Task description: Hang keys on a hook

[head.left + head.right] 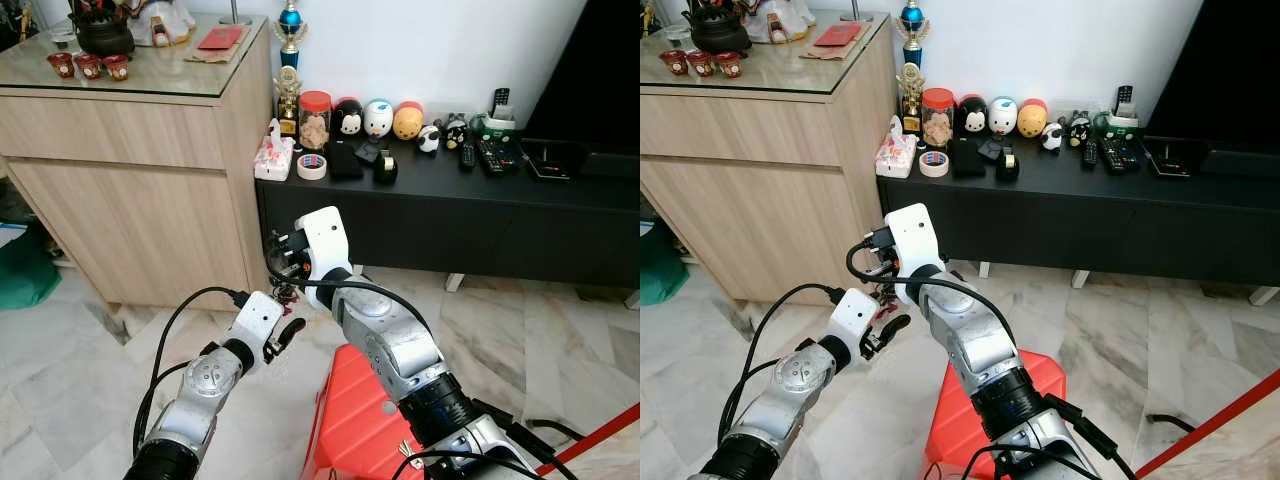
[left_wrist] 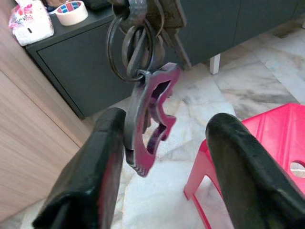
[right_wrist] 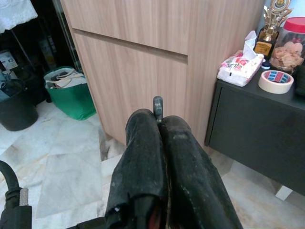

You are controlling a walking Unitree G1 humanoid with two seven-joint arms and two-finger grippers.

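Above the marble floor, the right gripper (image 3: 158, 119) pinches the keys (image 2: 143, 71) by their ring; the purple fob hangs between the left gripper's (image 2: 162, 157) spread fingers. Best carry them steadily, swing damped, toward whichever hook awaits

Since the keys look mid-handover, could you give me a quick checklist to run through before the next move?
1. Right gripper shut on the keys: ok, fingers pinched together.
2. Left gripper open around the purple carabiner: ok.
3. Carabiner centred between the left fingers: not ok, it lies against one finger.
4. Hook located: cannot tell.
5. Wooden cabinet and red stool clear of both arms: ok.
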